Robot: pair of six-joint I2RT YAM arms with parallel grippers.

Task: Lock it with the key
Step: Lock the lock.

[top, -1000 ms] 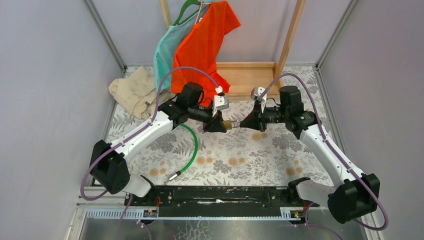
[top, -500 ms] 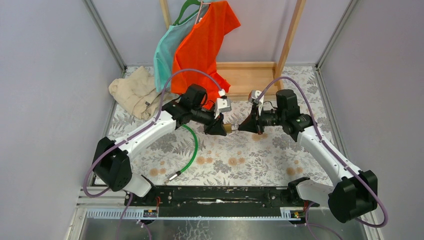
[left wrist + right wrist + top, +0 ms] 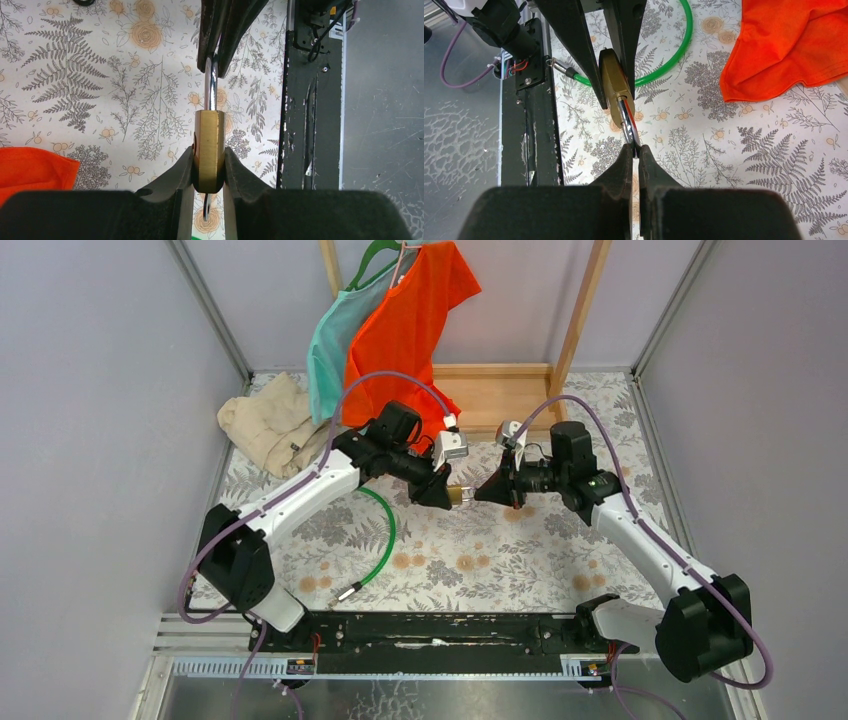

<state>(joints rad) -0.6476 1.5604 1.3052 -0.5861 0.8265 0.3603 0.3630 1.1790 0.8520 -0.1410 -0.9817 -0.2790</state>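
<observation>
A brass padlock (image 3: 460, 492) hangs in the air between both arms, above the floral tablecloth. My left gripper (image 3: 209, 160) is shut on its brass body (image 3: 209, 145). The steel shackle (image 3: 212, 85) points away toward the right arm. My right gripper (image 3: 635, 150) is shut on the shackle's bend (image 3: 628, 125), fingertips pinched tight. A thin metal piece (image 3: 207, 210) sticks out of the lock's underside, between the left fingers. The key with the orange head is out of view.
A green cable loop (image 3: 385, 530) with a metal end lies on the cloth below the left arm. An orange shirt (image 3: 405, 330) and a teal one hang from a wooden rack (image 3: 500, 390) at the back. Beige cloth (image 3: 270, 425) lies back left. A black rail (image 3: 440, 630) runs along the near edge.
Both arms have drawn slightly closer together, the right wrist shifting left and the left elbow swinging right. The padlock stays held between them in nearly the same spot.
</observation>
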